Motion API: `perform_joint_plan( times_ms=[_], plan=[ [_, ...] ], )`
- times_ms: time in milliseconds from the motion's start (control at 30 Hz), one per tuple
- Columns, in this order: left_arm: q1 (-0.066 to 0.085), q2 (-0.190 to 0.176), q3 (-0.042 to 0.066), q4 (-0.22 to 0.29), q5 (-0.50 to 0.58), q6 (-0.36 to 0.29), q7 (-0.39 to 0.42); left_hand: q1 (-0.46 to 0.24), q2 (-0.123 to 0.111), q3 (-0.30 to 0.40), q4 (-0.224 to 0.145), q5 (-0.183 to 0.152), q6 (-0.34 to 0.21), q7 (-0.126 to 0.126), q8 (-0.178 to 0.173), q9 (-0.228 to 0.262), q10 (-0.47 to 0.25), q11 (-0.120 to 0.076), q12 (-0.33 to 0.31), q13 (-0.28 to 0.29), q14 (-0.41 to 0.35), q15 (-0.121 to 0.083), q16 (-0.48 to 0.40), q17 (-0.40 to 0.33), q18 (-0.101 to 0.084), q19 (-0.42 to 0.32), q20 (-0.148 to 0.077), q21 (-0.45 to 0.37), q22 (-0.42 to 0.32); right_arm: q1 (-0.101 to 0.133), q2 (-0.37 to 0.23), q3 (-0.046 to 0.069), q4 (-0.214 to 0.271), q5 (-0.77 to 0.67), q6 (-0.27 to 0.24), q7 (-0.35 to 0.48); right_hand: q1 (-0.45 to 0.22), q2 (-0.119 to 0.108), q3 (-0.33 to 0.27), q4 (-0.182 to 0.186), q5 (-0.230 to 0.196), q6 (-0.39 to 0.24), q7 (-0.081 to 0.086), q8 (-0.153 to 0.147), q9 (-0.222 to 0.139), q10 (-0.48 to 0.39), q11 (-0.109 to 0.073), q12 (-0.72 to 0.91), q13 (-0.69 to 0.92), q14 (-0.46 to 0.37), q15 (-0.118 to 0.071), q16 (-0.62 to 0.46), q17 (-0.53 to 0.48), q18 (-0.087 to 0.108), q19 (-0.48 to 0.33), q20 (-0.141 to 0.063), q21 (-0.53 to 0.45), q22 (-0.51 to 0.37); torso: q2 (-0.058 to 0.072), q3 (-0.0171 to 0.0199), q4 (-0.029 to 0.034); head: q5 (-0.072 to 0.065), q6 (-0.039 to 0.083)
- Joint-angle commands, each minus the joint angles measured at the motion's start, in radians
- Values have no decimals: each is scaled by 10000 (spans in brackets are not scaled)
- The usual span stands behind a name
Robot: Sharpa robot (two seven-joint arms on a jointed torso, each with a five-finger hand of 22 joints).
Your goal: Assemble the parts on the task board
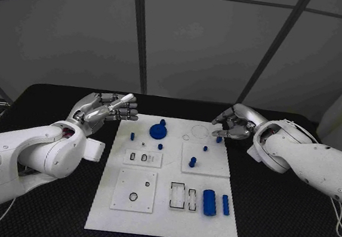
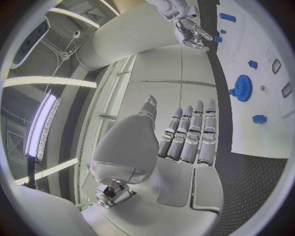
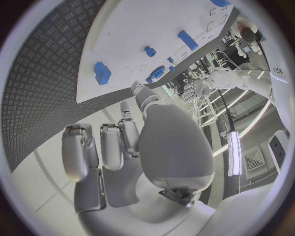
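The black table (image 1: 284, 232) carries the white task board (image 1: 165, 220); blue parts (image 1: 210, 202) lie on it.

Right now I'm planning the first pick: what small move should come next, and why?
Probably lower the right hand onto the small blue peg beneath it. Both hands look empty above the board's far edge, the left hand open beside it, and that peg lies nearest.
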Motion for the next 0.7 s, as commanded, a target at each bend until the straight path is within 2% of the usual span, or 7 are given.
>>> perform_joint_plan(
  times_ms=[33,200,467,700],
  plan=[
    [13,30,10,-40,-51,136,43,79,14,-5,-72,42,45,279,-41,14,46,6,-40,-15,-18,39,-58,-16,-139,79,-4,33,-15,-7,-15,4,-160,584,212,730,132,-42,-1,-153,-9,-48,31,-110,-39,-51,-18,-102,148,522,-69,-58,291,19,607,-49,-49,1946,17,15,-11,-51,-4],
    [11,66,10,-97,-51,147,43,88,18,-4,-85,43,48,276,-43,15,48,3,-44,-14,-18,40,-64,-17,-140,78,-4,32,-17,-33,1,3,-398,605,259,754,97,-51,-26,-265,-7,-249,110,-146,-65,-59,54,-134,127,523,-6,-73,282,25,589,-4,-68,1916,13,-9,42,-105,-29],
    [9,80,9,-181,-51,150,40,88,18,-4,-85,43,48,276,-43,15,48,3,-44,-14,-18,40,-64,-17,-140,78,-4,32,-17,-102,-19,2,-570,554,448,699,9,-31,-63,-284,-10,-341,133,-138,-64,-44,79,-112,147,533,19,-63,313,21,603,22,-60,1936,4,-26,25,-80,-92],
    [9,85,9,-209,-51,161,44,88,18,-4,-85,43,48,276,-43,15,48,3,-44,-14,-18,40,-64,-17,-140,78,-4,32,-17,-197,-42,2,-695,501,659,613,-133,16,-110,-265,-12,-359,137,-120,-54,-32,88,-98,160,542,31,-53,340,18,612,41,-55,1947,-4,-30,37,-82,-114]
  ],
)
